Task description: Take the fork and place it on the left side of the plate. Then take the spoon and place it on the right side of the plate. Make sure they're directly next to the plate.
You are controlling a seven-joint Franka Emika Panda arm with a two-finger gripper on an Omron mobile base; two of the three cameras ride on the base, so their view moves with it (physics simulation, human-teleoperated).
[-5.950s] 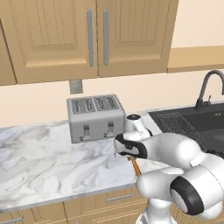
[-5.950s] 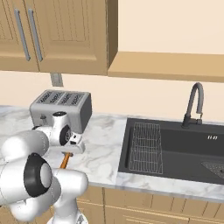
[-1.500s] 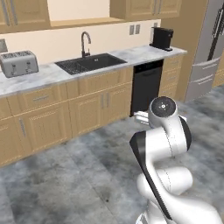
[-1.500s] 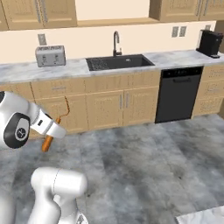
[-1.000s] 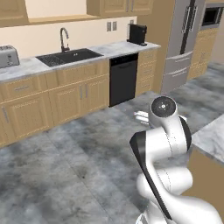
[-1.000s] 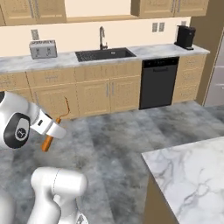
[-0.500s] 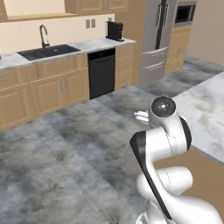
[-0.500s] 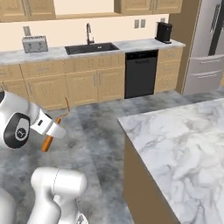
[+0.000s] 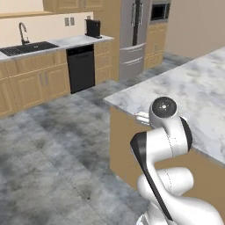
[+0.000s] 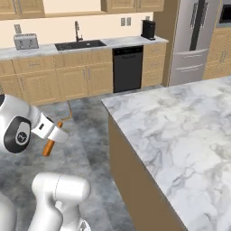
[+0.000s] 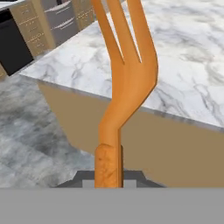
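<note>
Hand view: gripper [image 11: 108, 175] clamped on orange fork [image 11: 124, 83], jaws closed on its handle, tines rising toward top of frame. Marble island counter [image 11: 183, 74] lies beyond fork, wooden side panel below its edge. Right base view: fork [image 10: 48, 145] held off floor at left beside white arm, handle angled down, island [image 10: 180, 131] at right, dishwasher [image 10: 127, 68], sink [image 10: 80, 44] and toaster [image 10: 25, 41] along far wall.

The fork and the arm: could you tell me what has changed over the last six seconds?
The base drove away from the toaster counter and swung round to the marble island; the camera moved, not the kitchen. The gripper stays shut on the orange fork, now drawn back into a tucked pose.
</note>
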